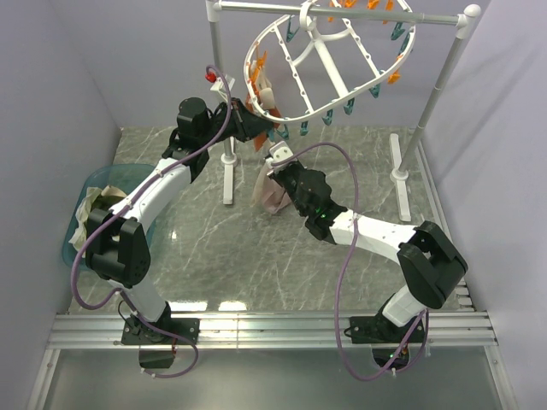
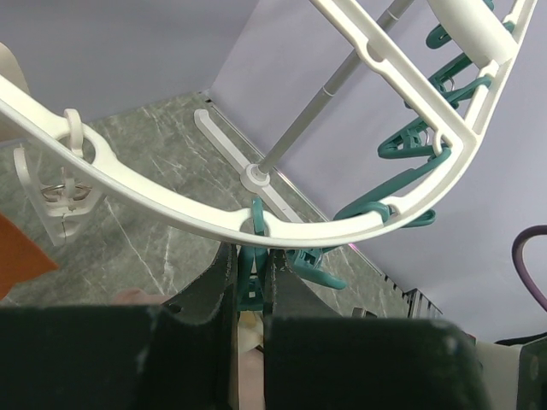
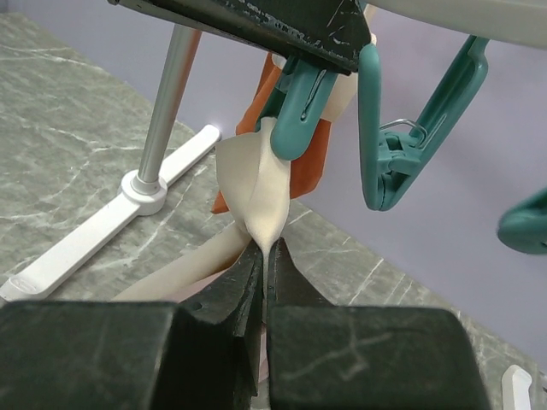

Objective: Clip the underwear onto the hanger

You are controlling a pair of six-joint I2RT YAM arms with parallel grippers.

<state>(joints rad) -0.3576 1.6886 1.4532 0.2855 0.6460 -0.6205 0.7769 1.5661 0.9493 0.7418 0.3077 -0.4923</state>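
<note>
The white oval hanger [image 1: 329, 64] hangs from the stand's top bar, its rim [image 2: 171, 201] lined with orange and teal pegs. Just below the rim's near-left curve, my left gripper [image 2: 250, 252] [image 1: 261, 130] is shut on a teal peg [image 2: 250, 278]. The pale beige underwear [image 3: 256, 184] [image 1: 272, 195] is pinched at a fold by my right gripper [image 3: 266, 248] [image 1: 275, 161], which is shut. The cloth's upper edge reaches the mouth of that teal peg [image 3: 299, 120]. I cannot tell whether the peg grips the cloth.
A rust-orange garment [image 1: 256, 81] [image 3: 303, 166] is clipped to the hanger's left rim, right behind the underwear. The white stand's left pole [image 3: 167, 111] and foot [image 1: 228, 175] are close by, its right pole [image 1: 432, 94] farther off. A blue basin [image 1: 85, 213] of cloths sits at left.
</note>
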